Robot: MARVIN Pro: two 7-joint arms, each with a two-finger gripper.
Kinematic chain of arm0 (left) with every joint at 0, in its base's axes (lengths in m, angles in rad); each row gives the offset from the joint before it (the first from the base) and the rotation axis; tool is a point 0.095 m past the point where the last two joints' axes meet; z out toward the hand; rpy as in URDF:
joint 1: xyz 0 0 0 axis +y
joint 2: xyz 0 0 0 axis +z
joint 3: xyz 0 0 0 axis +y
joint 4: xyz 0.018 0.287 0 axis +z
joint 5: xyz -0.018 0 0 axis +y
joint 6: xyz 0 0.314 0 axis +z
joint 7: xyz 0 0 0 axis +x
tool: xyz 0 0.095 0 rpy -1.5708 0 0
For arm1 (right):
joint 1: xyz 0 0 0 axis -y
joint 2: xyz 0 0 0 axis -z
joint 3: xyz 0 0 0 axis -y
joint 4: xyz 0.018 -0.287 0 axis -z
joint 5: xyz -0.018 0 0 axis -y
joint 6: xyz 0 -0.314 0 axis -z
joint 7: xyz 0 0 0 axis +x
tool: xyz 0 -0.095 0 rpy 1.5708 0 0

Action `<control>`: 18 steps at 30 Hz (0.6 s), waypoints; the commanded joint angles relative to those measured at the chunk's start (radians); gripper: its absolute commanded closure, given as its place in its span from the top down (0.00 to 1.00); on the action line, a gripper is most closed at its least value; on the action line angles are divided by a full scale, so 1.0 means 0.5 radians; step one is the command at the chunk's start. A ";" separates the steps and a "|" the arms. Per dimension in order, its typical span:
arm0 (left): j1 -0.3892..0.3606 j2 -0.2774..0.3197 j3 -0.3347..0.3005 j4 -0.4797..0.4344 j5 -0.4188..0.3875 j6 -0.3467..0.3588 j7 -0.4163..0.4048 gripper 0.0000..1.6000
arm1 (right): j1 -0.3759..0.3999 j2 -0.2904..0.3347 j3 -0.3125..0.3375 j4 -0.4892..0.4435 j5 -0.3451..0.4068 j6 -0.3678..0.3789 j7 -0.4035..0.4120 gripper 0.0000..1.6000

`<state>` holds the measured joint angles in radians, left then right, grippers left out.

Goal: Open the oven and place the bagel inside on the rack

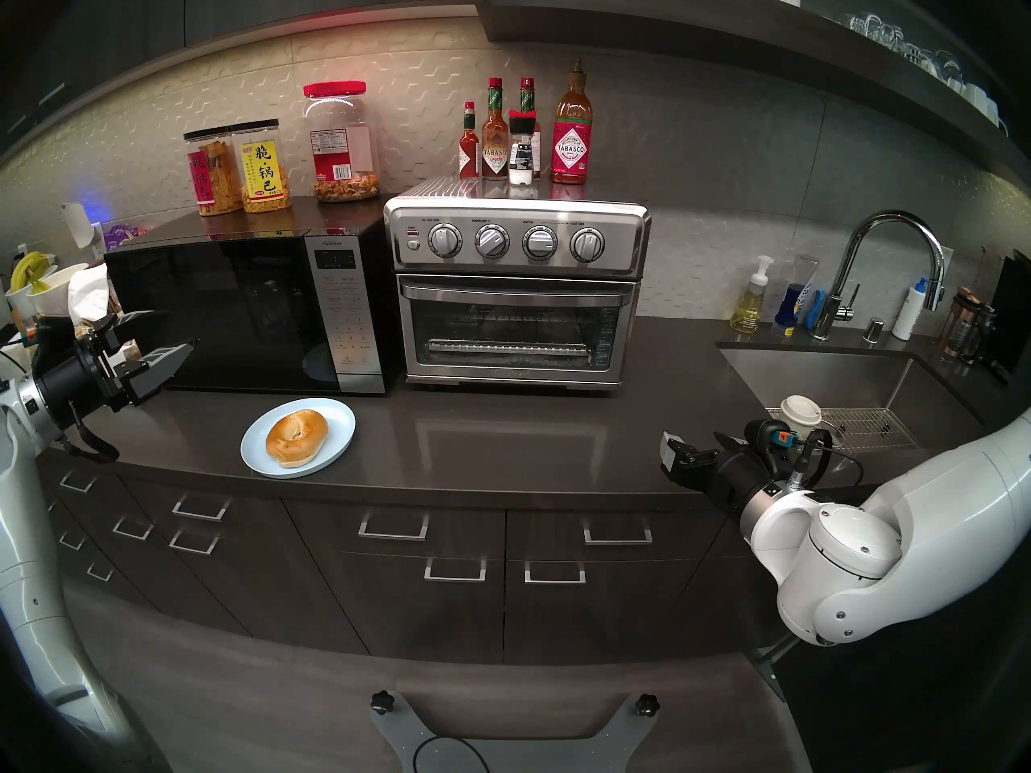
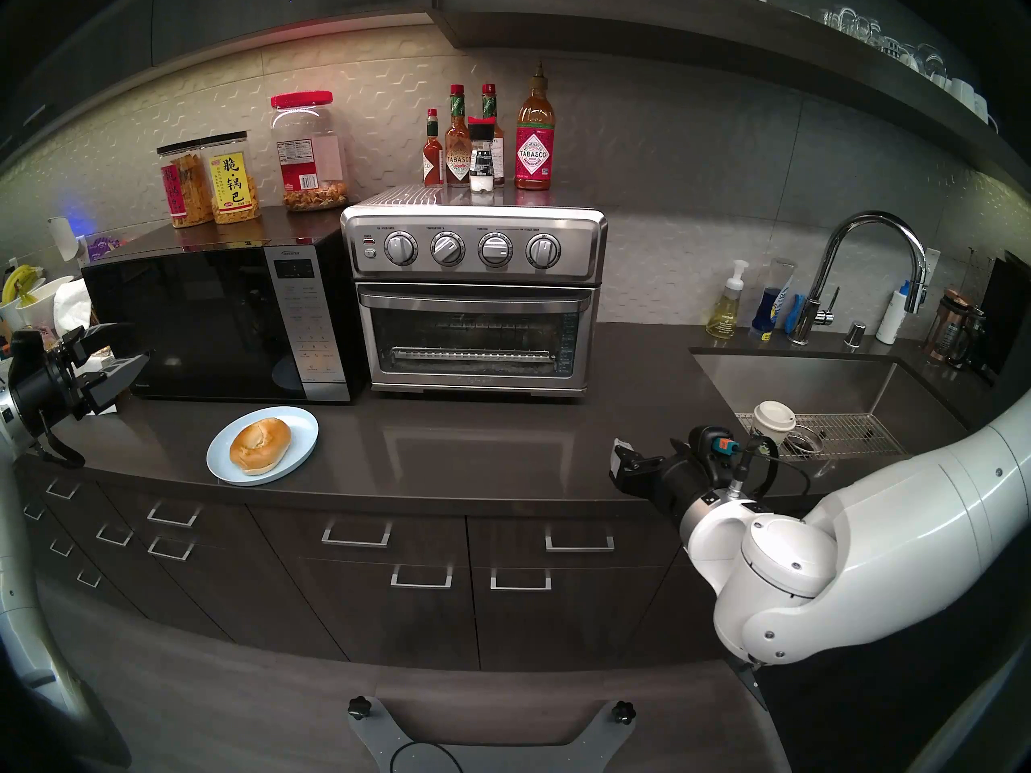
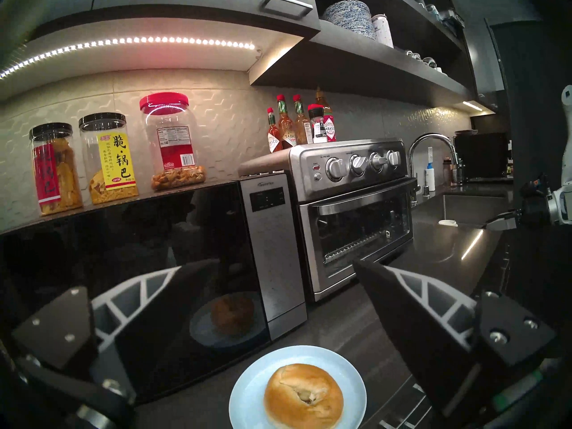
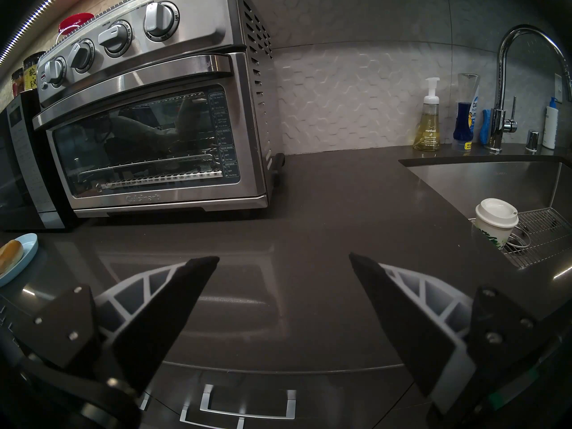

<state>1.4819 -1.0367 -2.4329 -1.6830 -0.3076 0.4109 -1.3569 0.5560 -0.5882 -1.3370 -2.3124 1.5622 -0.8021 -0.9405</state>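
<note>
Left claw [image 1: 170,328] level, wide, empty; right claw [image 4: 283,258] wide, tilted toward counter [image 4: 309,187].

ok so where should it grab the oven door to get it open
Judging by its shape, grip the bar handle along the top edge of the oven door, near its middle. Come at it from the front, with the tool's fingers above and below the bar. The door looks hinged at the bottom, so pulling out and down should drop it open. Both tools are open and well clear of it.
</note>
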 commanded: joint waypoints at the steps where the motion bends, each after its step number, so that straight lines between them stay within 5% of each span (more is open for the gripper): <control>1: -0.002 -0.014 -0.024 -0.038 -0.005 -0.005 0.005 1.00 | 0.014 -0.003 0.007 -0.003 0.000 0.005 -0.002 1.00; 18: -0.012 -0.023 -0.028 -0.039 0.009 -0.003 -0.005 1.00 | -0.011 0.015 0.018 0.009 0.004 -0.029 0.041 1.00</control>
<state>1.4841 -1.0552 -2.4415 -1.6875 -0.3014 0.4081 -1.3620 0.5555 -0.5876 -1.3370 -2.3124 1.5621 -0.8021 -0.9404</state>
